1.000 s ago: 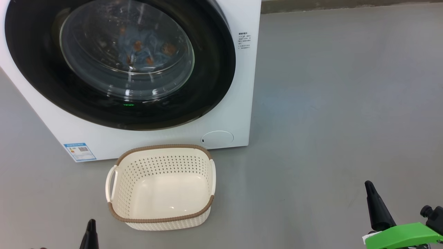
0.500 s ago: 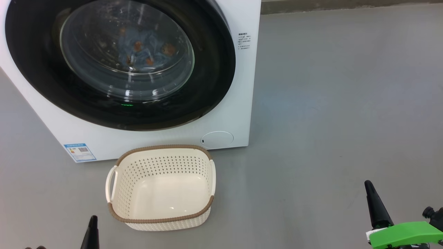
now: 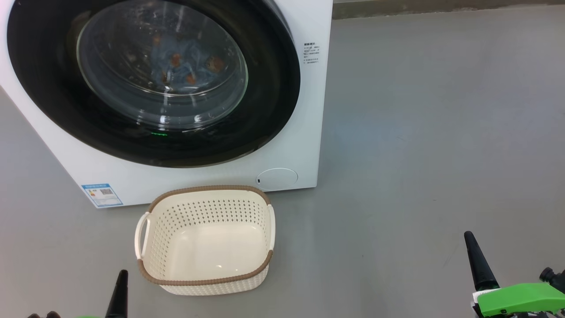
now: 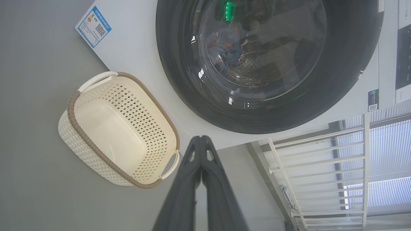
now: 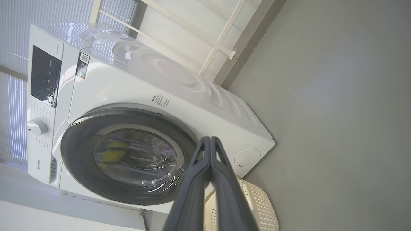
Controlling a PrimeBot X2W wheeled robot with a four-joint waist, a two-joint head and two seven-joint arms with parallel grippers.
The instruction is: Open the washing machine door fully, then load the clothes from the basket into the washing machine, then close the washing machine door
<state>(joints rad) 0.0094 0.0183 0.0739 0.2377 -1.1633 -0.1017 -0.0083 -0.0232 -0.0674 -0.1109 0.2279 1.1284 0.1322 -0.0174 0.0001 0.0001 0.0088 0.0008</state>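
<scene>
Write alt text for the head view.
A white washing machine with its round black-rimmed door shut, blue clothes visible through it. An empty cream basket sits on the grey floor before it; the left gripper and right gripper poke up at the bottom corners.

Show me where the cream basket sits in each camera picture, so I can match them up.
Head view: the basket, lower centre, on the floor just before the washing machine.
Left wrist view: the basket, left of middle, tilted.
Right wrist view: the basket, bottom edge, partly behind the right claw.
Shared landmark: the washing machine door, round and black-rimmed, beside the basket in all three.
</scene>
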